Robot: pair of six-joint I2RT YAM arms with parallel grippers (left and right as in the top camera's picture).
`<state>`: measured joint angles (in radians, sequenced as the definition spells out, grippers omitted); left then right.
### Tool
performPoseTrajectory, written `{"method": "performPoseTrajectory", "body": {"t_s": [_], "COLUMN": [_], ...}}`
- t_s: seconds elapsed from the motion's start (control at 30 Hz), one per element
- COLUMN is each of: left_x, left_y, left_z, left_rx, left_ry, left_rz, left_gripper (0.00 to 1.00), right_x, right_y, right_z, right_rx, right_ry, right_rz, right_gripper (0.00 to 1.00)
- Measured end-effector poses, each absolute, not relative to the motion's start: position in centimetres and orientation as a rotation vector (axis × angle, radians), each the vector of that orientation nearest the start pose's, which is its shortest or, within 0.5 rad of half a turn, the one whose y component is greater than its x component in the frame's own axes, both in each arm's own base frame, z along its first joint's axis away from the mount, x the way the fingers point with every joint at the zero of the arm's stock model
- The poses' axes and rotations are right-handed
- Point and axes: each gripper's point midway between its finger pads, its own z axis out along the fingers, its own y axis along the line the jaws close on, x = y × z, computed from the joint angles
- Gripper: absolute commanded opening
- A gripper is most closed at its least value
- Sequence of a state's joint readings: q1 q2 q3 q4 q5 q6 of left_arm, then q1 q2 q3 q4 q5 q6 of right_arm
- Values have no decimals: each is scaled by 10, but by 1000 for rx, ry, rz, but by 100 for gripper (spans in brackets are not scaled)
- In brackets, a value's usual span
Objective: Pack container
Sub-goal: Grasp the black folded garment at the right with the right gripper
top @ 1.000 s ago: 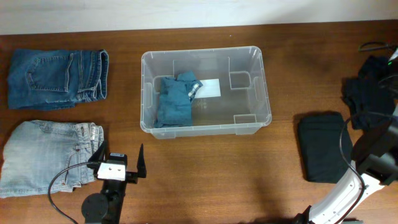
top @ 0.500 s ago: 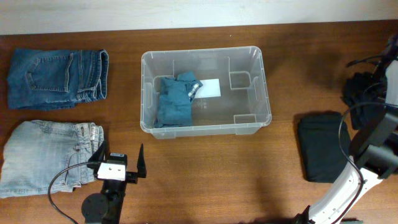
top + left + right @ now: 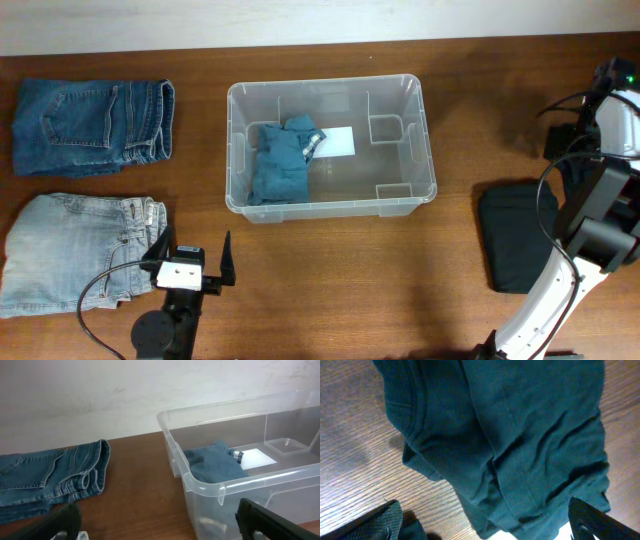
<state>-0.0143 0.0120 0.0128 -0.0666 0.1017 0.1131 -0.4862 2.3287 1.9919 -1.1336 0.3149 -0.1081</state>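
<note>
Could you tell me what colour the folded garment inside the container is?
The garment is teal blue; clearest overhead.

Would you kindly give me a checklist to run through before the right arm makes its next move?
1. Right end effector open: ok.
2. Dark garment directly beneath it: ok.
3. Low enough to pinch the fabric: cannot tell.
4. Container has free floor beside the teal garment: ok.
5. Left end effector open, outside the container: ok.
</note>
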Motion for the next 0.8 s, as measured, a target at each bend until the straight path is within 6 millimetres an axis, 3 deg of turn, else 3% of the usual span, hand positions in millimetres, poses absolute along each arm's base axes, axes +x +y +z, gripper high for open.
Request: {"method": "performPoseTrajectory", "body": {"t_s": [0.2,0.8], "left_x": [245,245], "left_y": [-21,-21], "left_z": [161,161], "left_rx": [182,182], "left_ry": [1626,1626], "left_rz": [-7,-7], "left_gripper": [99,99], "right_x": [394,387], "right_y": [-269,-283], "right_z": [26,11], "right_rx": [551,538], "right_ry": [3091,3109], "right_rz": [-509,-430], "right_gripper": [99,99]}}
